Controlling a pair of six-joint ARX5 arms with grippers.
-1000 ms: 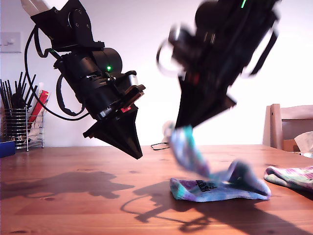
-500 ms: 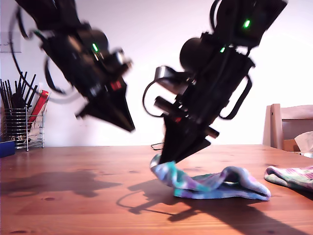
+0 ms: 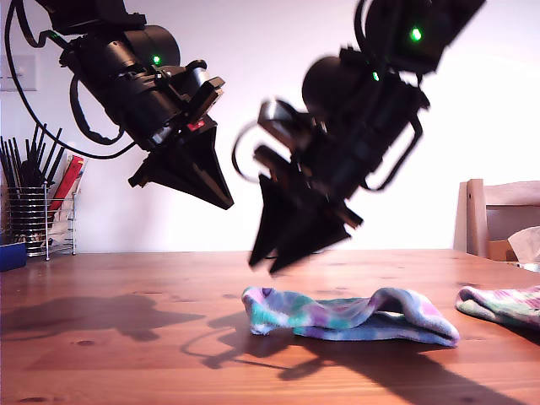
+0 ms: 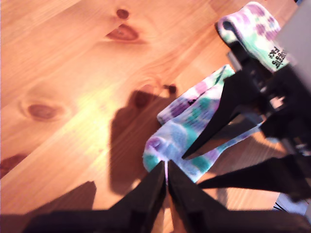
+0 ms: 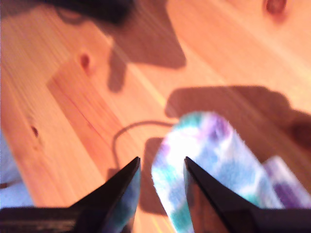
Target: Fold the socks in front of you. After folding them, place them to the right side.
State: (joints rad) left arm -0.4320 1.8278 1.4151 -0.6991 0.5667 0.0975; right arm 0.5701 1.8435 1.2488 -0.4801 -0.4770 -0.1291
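One tie-dye sock [image 3: 346, 314] lies doubled over on the wooden table [image 3: 126, 337], near the middle of the exterior view; it also shows under both wrist cameras [image 4: 194, 121] [image 5: 214, 160]. My second gripper [image 3: 266, 263] [image 5: 161, 160] hovers open just above the sock's end toward the exterior view's left, holding nothing. My first gripper [image 3: 224, 201] [image 4: 166, 167] hangs higher, further toward the exterior view's left, shut and empty. A second sock [image 3: 504, 302] [image 4: 255, 31] lies at the exterior view's right edge, with black lettering on its cuff.
A wire rack of dark utensils [image 3: 34, 211] and a blue container [image 3: 10, 256] stand at the exterior view's far left. A wooden chair [image 3: 498, 215] stands behind the table at the exterior view's right.
My second gripper carried the sock's end over toward the exterior view's left, let it go and lifted off. The sock now lies folded. My first gripper rose and drew away.
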